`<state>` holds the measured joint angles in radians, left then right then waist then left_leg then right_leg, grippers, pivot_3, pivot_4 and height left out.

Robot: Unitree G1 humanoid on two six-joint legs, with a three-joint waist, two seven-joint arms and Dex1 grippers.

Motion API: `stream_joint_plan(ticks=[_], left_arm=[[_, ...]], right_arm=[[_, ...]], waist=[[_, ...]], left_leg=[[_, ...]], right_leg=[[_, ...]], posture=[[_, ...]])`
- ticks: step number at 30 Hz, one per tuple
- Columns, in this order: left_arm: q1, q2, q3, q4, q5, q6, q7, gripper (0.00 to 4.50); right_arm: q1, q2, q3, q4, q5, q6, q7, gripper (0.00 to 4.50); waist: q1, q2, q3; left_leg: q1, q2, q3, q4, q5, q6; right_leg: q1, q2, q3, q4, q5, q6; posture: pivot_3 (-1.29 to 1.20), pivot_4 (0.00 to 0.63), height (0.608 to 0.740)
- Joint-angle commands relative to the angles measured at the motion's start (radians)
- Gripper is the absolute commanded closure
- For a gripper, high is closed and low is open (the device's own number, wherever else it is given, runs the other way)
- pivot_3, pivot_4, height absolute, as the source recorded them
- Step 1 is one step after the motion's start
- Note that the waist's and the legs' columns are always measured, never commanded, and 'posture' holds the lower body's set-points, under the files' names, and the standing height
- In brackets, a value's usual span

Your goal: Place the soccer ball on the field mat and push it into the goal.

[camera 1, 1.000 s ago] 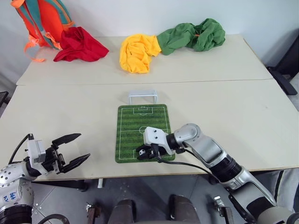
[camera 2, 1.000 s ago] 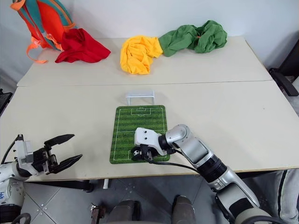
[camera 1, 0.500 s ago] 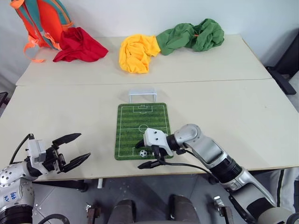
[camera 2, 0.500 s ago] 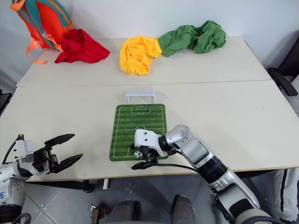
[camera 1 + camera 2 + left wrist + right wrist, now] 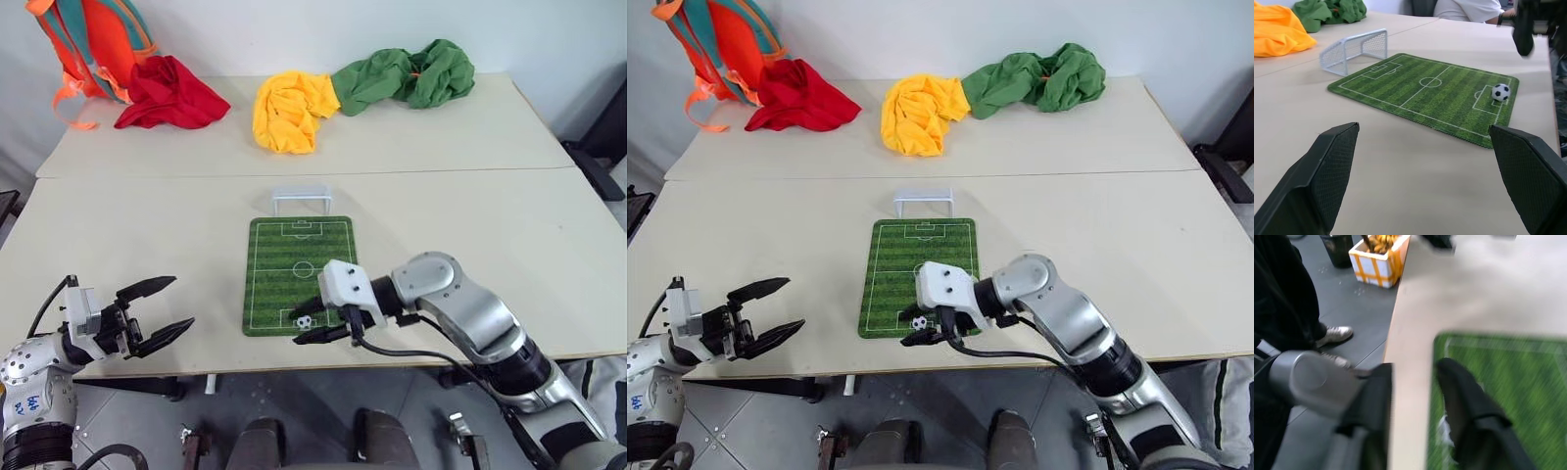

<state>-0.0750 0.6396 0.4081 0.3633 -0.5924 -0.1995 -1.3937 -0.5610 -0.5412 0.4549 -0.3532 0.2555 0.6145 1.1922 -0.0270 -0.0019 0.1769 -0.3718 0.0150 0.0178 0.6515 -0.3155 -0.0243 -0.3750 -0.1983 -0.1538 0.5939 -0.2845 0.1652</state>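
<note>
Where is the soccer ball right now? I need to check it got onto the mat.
The soccer ball lies on the field mat, in the penalty box at the end far from the goal, just beside the right gripper.

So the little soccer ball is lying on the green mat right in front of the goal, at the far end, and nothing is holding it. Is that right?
Not quite. The soccer ball lies free on the field mat, but at the near end, by the right gripper, the opposite end from the goal. The left eye view shows it.
</note>
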Motion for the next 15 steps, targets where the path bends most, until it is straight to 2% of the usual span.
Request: stream_joint_plan(ticks=[1, 8, 15], left_arm=[[-0.016, 0.009, 0.003, 0.002, -0.008, -0.001, -0.012, 0.00], [-0.021, 0.007, -0.001, 0.004, -0.001, -0.003, -0.014, 0.00], [-0.018, 0.008, 0.002, -0.003, 0.000, -0.005, -0.010, 0.00]], right_arm=[[0.013, -0.003, 0.020, -0.008, -0.012, -0.037, -0.008, 4.47], [0.021, 0.049, 0.075, 0.128, -0.061, -0.117, -0.023, 4.49], [-0.036, 0.109, 0.040, 0.325, -0.109, -0.215, -0.057, 4.49]], waist=[[-0.003, 0.000, 0.000], [-0.002, 0.000, 0.000], [-0.003, 0.000, 0.000]], left_leg=[[0.000, 0.000, 0.000, 0.000, 0.000, 0.000], [0.000, 0.001, 0.001, 0.000, 0.000, 0.000], [0.000, 0.001, 0.001, 0.000, 0.000, 0.000]], right_leg=[[0.000, 0.000, 0.000, 0.000, 0.000, 0.000], [0.000, 0.000, 0.000, 0.000, 0.000, 0.000], [0.000, 0.001, 0.000, 0.000, 0.000, 0.000]], posture=[[0.00, 0.150, 0.740], [0.00, 0.150, 0.740], [0.00, 0.150, 0.740]])
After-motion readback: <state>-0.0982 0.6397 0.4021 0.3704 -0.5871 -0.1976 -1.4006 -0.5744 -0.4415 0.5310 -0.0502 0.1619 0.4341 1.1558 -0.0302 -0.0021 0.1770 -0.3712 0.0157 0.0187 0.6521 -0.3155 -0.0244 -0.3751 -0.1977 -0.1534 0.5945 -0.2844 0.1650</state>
